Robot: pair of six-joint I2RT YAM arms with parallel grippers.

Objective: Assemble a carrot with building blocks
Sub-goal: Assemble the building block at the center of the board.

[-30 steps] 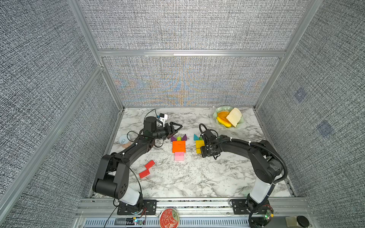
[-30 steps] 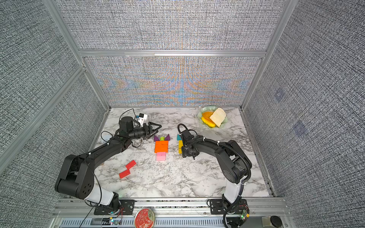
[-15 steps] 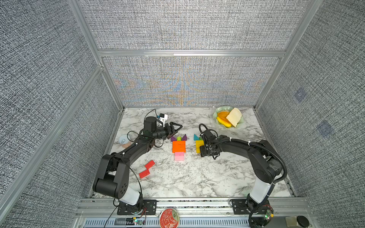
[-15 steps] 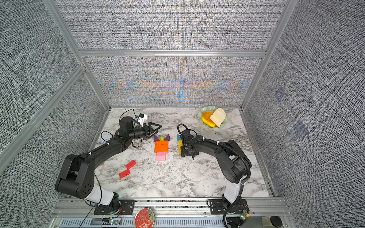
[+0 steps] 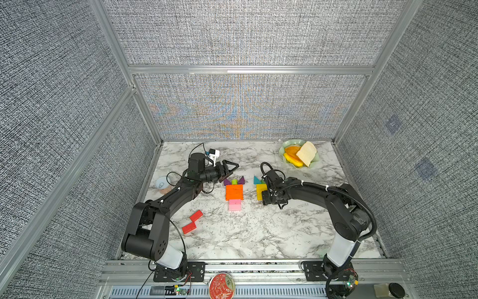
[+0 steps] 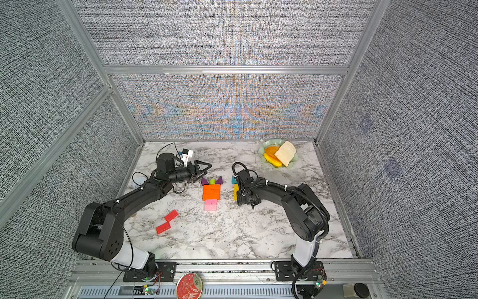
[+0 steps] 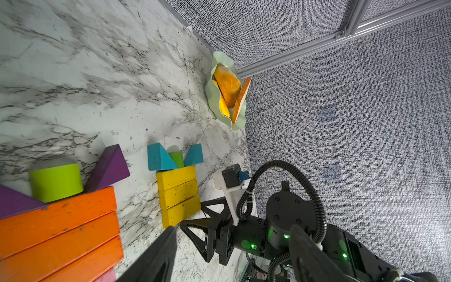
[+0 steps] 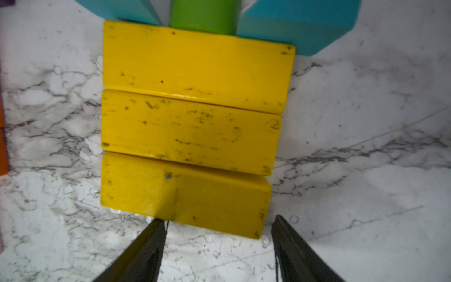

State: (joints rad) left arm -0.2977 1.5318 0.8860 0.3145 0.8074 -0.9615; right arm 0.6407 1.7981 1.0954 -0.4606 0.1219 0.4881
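Note:
Three orange bars [image 5: 234, 192] lie side by side with a pink block [image 5: 234, 204] below them. A lime stub [image 5: 234, 182] sits between two purple triangles [image 7: 109, 168] above them. To the right, three yellow bars [image 8: 192, 127] lie stacked under teal triangles [image 7: 158, 157] and a second lime stub [image 8: 202, 14]. Two red bars [image 5: 192, 222] lie corner to corner at the front left. My right gripper [image 8: 218, 227] stands open at the nearest yellow bar's edge, holding nothing. My left gripper [image 5: 231, 167] hovers open and empty behind the purple triangles.
A pale green plate [image 5: 283, 148] with orange-yellow toy slices and a beige bread slice stands at the back right corner. A small round bluish thing [image 5: 162, 183] lies by the left wall. Mesh walls enclose the marble table [image 5: 258, 233] on three sides.
The right gripper's jaws have spread a little wider at the yellow bars. The left arm and the blocks have stayed where they were.

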